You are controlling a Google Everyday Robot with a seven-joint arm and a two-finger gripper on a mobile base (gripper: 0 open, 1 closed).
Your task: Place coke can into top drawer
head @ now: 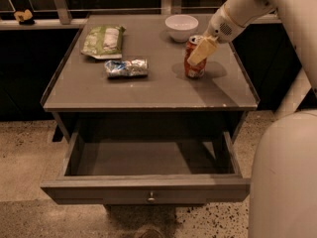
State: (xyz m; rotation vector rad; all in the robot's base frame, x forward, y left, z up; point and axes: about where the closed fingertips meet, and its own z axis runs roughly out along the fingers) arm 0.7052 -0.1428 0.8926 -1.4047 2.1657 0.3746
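Note:
The coke can (194, 68) stands upright on the grey table top (148, 90), right of the middle. My gripper (200, 52) reaches down from the upper right and sits at the can, covering its upper front part. The can rests on the table. The top drawer (99, 190) is pulled out toward the camera below the table top, and its grey inside holds nothing. Its small round knob (151, 198) is at the middle of the front panel.
A white bowl (181, 27) stands at the back, just behind the can. A green snack bag (103, 40) lies at the back left and a silver-blue can on its side in front of it. My arm and pale body (285, 177) fill the right side.

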